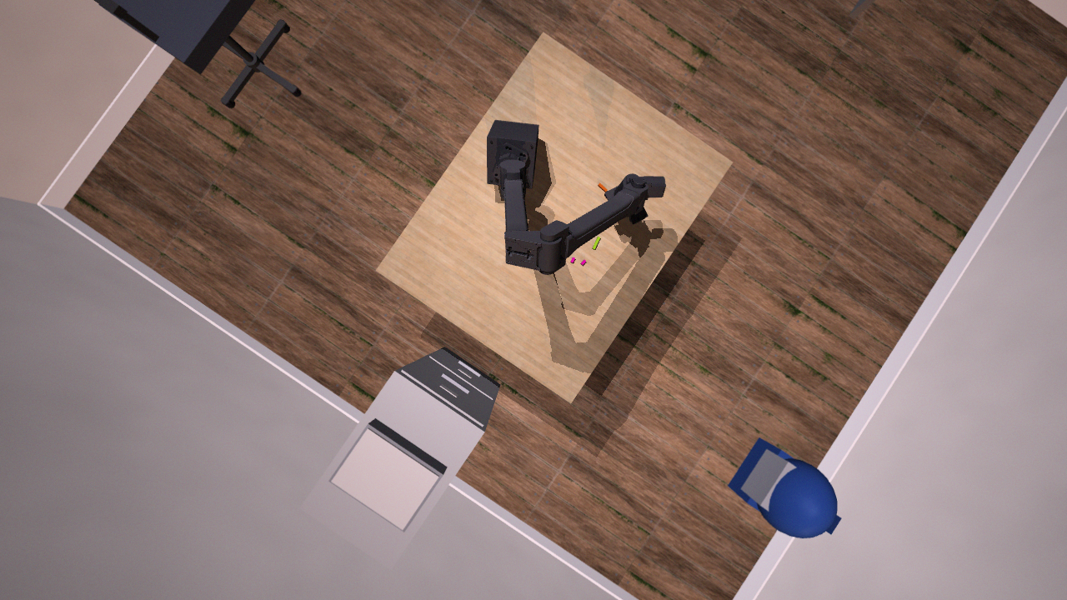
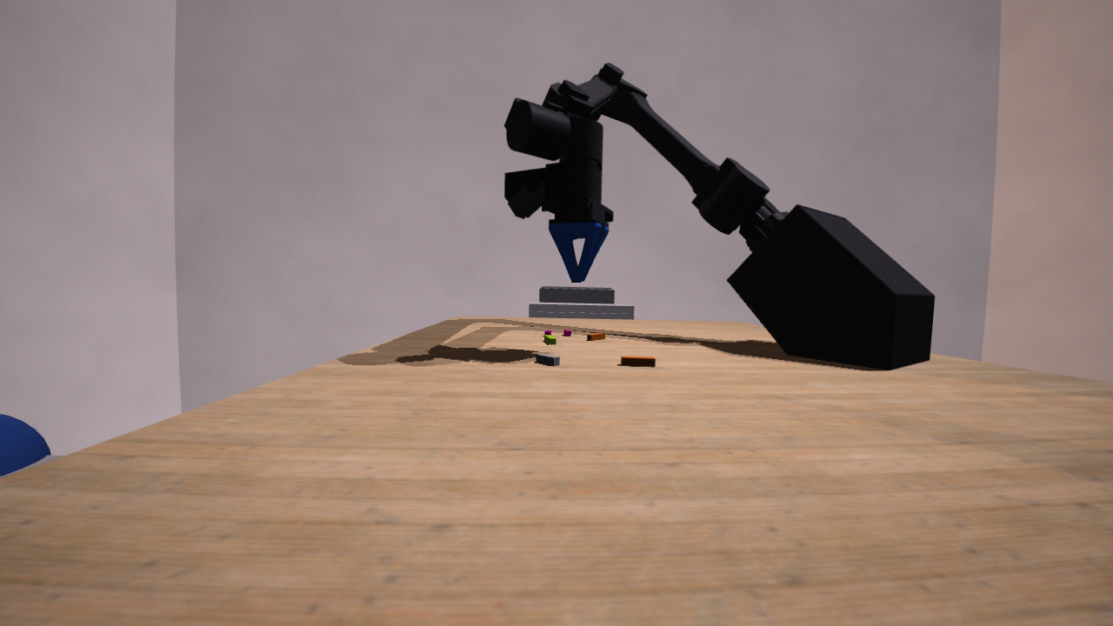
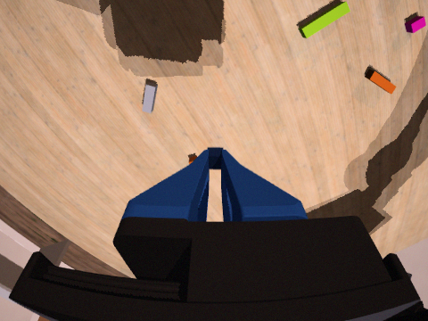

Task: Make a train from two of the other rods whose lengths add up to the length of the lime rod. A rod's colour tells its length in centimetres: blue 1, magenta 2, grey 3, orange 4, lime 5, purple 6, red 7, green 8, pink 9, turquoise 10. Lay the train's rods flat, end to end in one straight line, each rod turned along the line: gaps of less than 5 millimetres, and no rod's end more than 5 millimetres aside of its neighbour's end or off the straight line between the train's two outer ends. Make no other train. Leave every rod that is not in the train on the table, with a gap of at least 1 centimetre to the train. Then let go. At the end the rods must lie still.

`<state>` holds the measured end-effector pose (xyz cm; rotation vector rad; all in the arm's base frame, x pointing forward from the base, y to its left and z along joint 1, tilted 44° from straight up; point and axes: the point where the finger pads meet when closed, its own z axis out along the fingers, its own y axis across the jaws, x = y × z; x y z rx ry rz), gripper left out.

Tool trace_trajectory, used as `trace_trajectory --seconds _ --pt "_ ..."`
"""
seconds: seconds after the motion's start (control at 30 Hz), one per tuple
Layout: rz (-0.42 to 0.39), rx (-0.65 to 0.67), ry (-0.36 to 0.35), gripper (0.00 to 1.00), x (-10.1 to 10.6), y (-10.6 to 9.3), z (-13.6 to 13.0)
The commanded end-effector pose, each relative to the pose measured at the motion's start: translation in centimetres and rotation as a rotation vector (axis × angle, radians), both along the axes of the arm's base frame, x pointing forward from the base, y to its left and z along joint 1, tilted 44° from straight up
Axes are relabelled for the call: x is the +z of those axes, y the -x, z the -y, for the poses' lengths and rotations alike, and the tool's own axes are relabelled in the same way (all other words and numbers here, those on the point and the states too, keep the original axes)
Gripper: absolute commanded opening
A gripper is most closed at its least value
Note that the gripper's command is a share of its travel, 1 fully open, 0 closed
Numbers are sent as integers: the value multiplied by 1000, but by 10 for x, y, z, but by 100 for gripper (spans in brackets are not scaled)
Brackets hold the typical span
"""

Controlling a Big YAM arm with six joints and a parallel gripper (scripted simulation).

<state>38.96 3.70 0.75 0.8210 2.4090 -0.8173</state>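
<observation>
High above the far end of the bench [image 2: 544, 482], the blue fingers [image 2: 566, 247] meet at their tips, with small rods scattered on the wood below them: a grey rod [image 2: 548, 358], two orange rods [image 2: 637, 361] and a lime rod [image 2: 549, 340].

Office chair [image 1: 257, 67], printer [image 1: 418, 440] — blue bin [image 1: 798, 498].

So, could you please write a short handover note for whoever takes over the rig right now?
Gripper: raised over the table, fingers shut on something small, probably the blue rod; hard to tell against them.
Lying apart on the table: lime rod, two magenta rods, grey rod, far orange rod, near orange rod below the fingers.
Done: no train yet.
Left: lay blue end to end with an orange, then release.
</observation>
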Motion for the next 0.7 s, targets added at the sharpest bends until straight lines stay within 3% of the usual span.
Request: trace_trajectory --seconds 0.0,0.33,0.67 --pt "85 -82 -26 4 8 -22 -3" --pt "135 -110 -47 4 12 -30 -11" --pt "120 -106 -40 4 4 -29 -4"
